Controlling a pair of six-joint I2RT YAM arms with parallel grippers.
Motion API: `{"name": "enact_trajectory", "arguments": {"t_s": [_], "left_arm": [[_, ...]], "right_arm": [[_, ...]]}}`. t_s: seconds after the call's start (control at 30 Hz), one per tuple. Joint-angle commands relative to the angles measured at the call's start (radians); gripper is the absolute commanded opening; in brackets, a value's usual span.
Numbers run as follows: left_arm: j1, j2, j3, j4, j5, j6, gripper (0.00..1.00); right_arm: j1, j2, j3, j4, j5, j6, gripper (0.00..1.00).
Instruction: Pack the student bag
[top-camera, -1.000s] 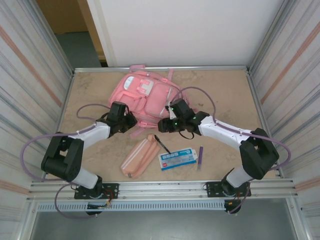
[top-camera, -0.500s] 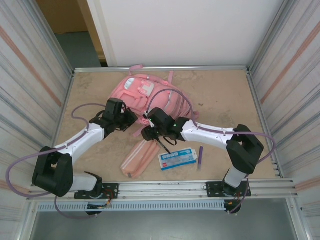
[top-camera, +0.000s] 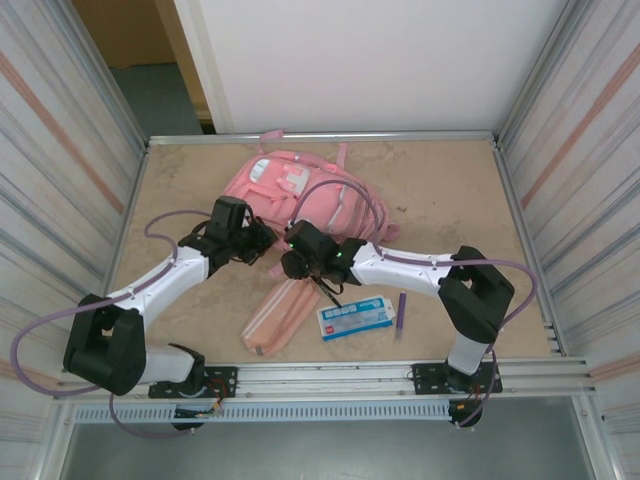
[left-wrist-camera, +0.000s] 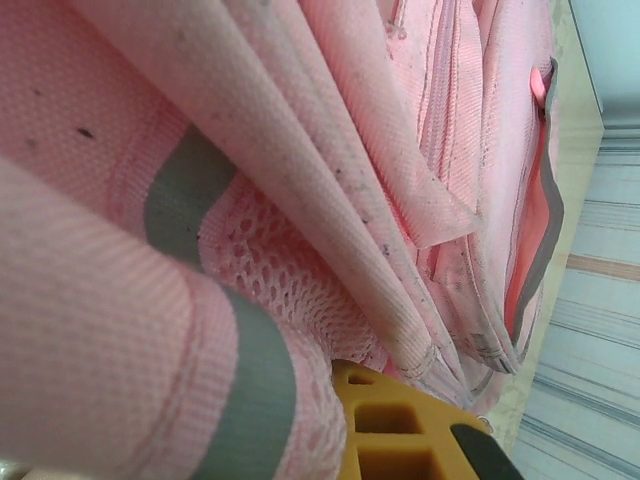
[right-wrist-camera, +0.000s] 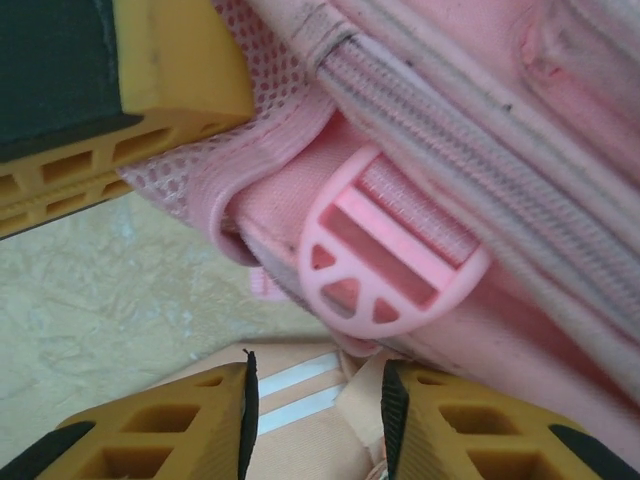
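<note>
Left hand (top-camera: 258, 241): at the near-left side of the student bag (top-camera: 300, 185), clamped fully closed on a fold of its mesh edge. On the left wrist view, pink fabric with grey trim runs right down onto my finger (left-wrist-camera: 400, 440).

Bag lies toward the far edge of the surface (top-camera: 450, 200), left of centre, with its carry loop reaching the far edge.

Right hand (top-camera: 289, 264): at the bag's near end, just beside the left hand. Fingers stand partly apart with nothing between them. On the right wrist view, the gap shows the salmon pencil case (right-wrist-camera: 300, 385) underneath. A pink strap buckle (right-wrist-camera: 385, 255) of the bag sits just ahead. The left hand's finger is at top left there, with mesh coming out from under it.

The pencil case lies diagonally, running from under the right hand toward the near edge. To its right, by the near edge, is a blue-and-white card (top-camera: 355, 317). A purple pen (top-camera: 401, 308) is just beside that, not touching.
</note>
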Motion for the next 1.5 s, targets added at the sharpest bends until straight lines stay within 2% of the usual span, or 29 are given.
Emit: {"name": "enact_trajectory", "arguments": {"t_s": [0.0,0.13,0.23,0.33,0.57,0.67,0.77,0.8,0.87,0.97,1.03,1.17,1.23,1.3,1.47], "left_arm": [[-0.012,-0.056,0.034,0.039,0.086,-0.016,0.00],[-0.012,-0.056,0.036,0.039,0.087,-0.023,0.00],[-0.012,-0.061,0.036,0.035,0.104,-0.025,0.00],[-0.012,-0.070,0.025,0.035,0.108,-0.029,0.00],[-0.012,-0.076,0.005,0.063,0.162,-0.063,0.00],[-0.012,-0.080,-0.003,0.069,0.178,-0.077,0.00],[-0.014,-0.097,-0.024,0.080,0.182,-0.095,0.00],[-0.015,-0.106,-0.034,0.087,0.176,-0.107,0.00],[-0.014,-0.123,-0.048,0.090,0.160,-0.125,0.00],[-0.018,-0.150,-0.052,0.071,0.153,-0.125,0.00],[-0.030,-0.172,-0.061,0.048,0.131,-0.126,0.00],[-0.047,-0.208,-0.093,0.044,0.111,-0.150,0.00],[-0.046,-0.221,-0.102,0.044,0.119,-0.150,0.00],[-0.048,-0.237,-0.118,0.045,0.117,-0.162,0.00],[-0.047,-0.264,-0.124,0.034,0.106,-0.162,0.00]], "right_arm": [[0.006,-0.036,-0.025,0.005,-0.004,0.077,0.34],[0.007,-0.012,-0.015,-0.013,0.027,0.065,0.36],[0.004,-0.004,-0.012,-0.008,0.092,0.044,0.54],[-0.029,0.030,0.012,0.004,0.082,0.009,0.56],[-0.044,0.048,0.056,0.091,-0.003,-0.164,0.50],[-0.044,0.050,0.075,0.079,0.002,-0.209,0.45],[-0.035,0.039,0.041,0.123,-0.021,-0.253,0.35],[-0.024,0.028,0.012,0.155,-0.035,-0.277,0.32],[0.008,0.008,-0.041,0.199,0.014,-0.316,0.31],[0.031,-0.012,-0.124,0.292,0.104,-0.362,0.38],[0.025,-0.025,-0.184,0.393,0.101,-0.448,0.41],[0.031,-0.073,-0.427,0.852,0.067,-0.723,0.44],[0.031,-0.067,-0.474,0.946,0.045,-0.809,0.45],[0.039,-0.053,-0.473,0.938,0.089,-0.836,0.48],[0.011,-0.020,-0.545,1.102,0.126,-0.830,0.52]]}}
